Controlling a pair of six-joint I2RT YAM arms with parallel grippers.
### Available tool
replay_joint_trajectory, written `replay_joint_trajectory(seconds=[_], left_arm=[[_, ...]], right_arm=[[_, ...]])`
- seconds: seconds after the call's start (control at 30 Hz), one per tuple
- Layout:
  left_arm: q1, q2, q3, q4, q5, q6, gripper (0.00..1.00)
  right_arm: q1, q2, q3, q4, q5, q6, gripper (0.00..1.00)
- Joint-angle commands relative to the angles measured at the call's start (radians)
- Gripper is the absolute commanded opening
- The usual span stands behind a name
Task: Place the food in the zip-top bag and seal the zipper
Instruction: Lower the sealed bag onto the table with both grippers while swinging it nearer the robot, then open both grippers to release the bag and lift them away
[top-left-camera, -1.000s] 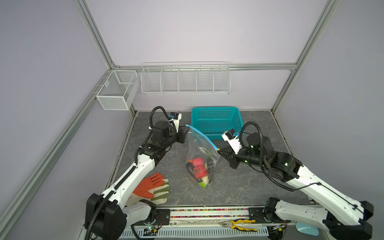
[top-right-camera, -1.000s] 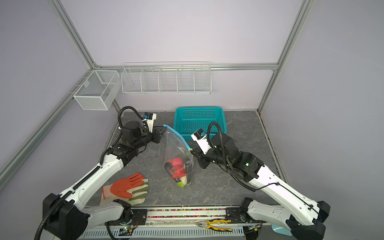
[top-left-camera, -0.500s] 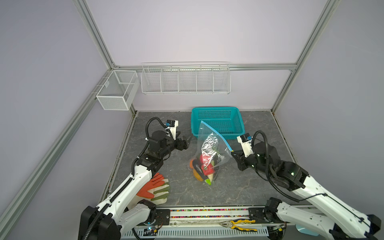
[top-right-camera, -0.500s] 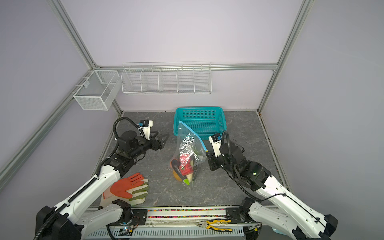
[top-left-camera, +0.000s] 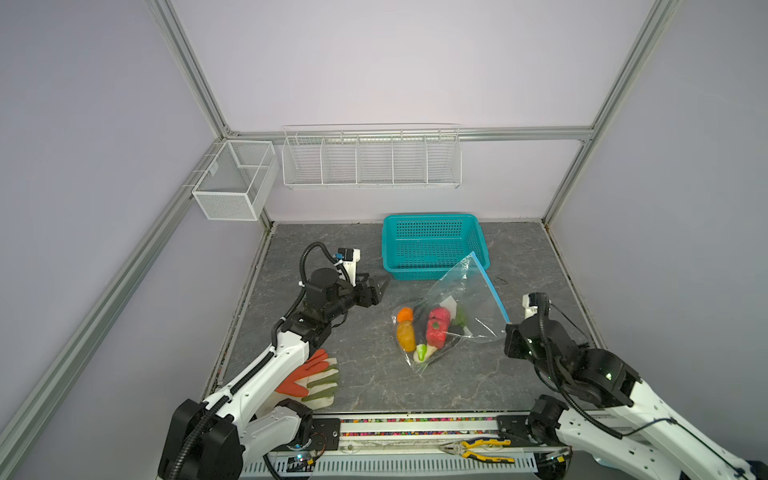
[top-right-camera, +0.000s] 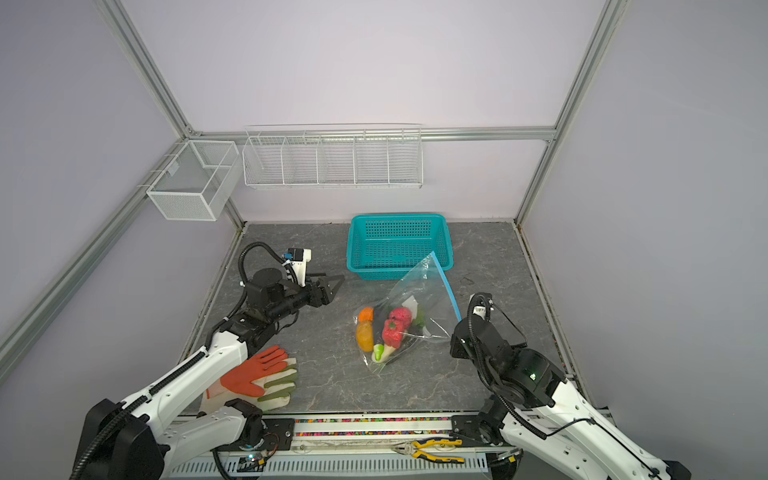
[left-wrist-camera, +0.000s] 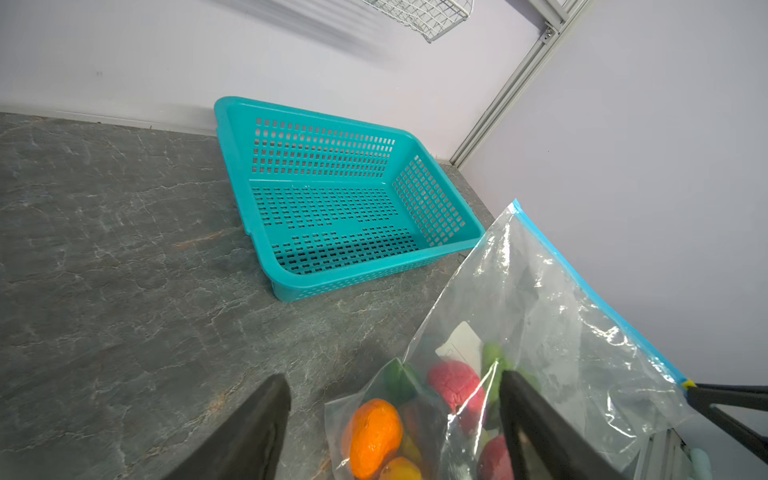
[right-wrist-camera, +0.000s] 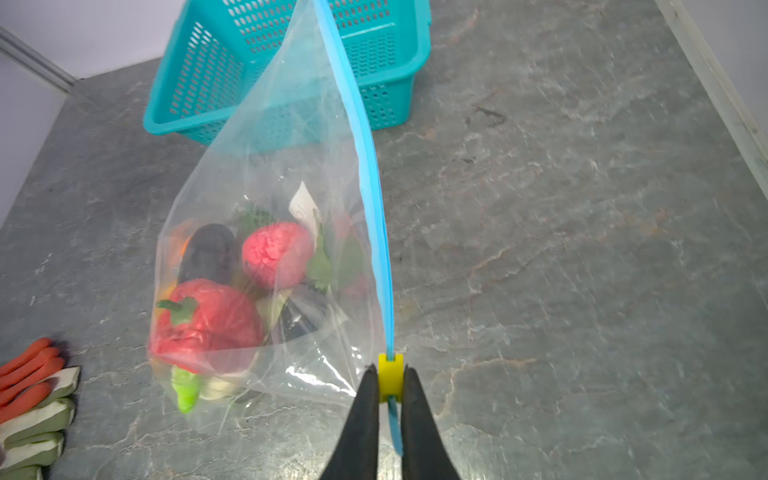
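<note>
zip-top bag — glossy clr plastic, basket smooth plastic

white arms, black joints, looped cables, dark end effector fingers

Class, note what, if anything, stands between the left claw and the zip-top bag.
Nothing visible: only bare tabletop lies between the open left claw and the zip-top bag; the teal basket sits farther back.
</note>
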Motion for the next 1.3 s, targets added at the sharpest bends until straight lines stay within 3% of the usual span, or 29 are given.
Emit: replay_joint_trajectory(seconds=[0.0, 0.27, 0.3, 0.4, 0.5, 0.6, 0.73, 0.87, 1.03, 1.17, 1.27], left_arm=[[-0.017, 0.020, -0.014, 0.042, 0.008, -0.036, 0.79], [-0.029, 0.087, 0.010, 0.029, -0.002, -0.064, 0.76], [-0.030, 0.089, 0.009, 0.032, -0.002, -0.064, 0.76], [-0.031, 0.095, 0.002, 0.035, -0.003, -0.067, 0.78], [-0.032, 0.082, -0.007, 0.022, -0.009, -0.058, 0.82], [-0.033, 0.061, -0.024, 0.017, -0.026, -0.041, 0.87], [-0.032, 0.039, -0.030, -0.010, -0.045, -0.017, 0.91], [-0.032, 0.038, -0.023, -0.028, -0.048, 0.000, 0.92], [-0.031, 0.042, -0.019, -0.037, -0.076, 0.009, 0.92], [-0.031, 0.029, 0.006, -0.106, -0.196, 0.031, 0.92], [-0.031, -0.002, -0.025, -0.112, -0.320, 0.026, 0.82]], right_arm=[[-0.004, -0.047, -0.029, -0.071, 0.064, 0.135, 0.12], [-0.012, -0.059, 0.036, -0.042, 0.256, -0.060, 0.61], [-0.011, -0.052, 0.046, -0.026, 0.269, -0.096, 0.63], [-0.014, -0.026, 0.050, 0.149, 0.207, -0.282, 0.59], [-0.015, 0.042, 0.011, 0.364, 0.019, -0.419, 0.55], [-0.018, 0.175, 0.009, 0.501, -0.148, -0.473, 0.55], [-0.055, 0.358, 0.024, 0.595, -0.267, -0.501, 0.56], [-0.175, 0.492, -0.056, 0.775, -0.444, -0.474, 0.57], [-0.325, 0.629, -0.139, 0.947, -0.581, -0.425, 0.57], [-0.415, 0.686, -0.148, 0.961, -0.631, -0.379, 0.61], [-0.462, 0.644, -0.135, 0.938, -0.642, -0.409, 0.65]])
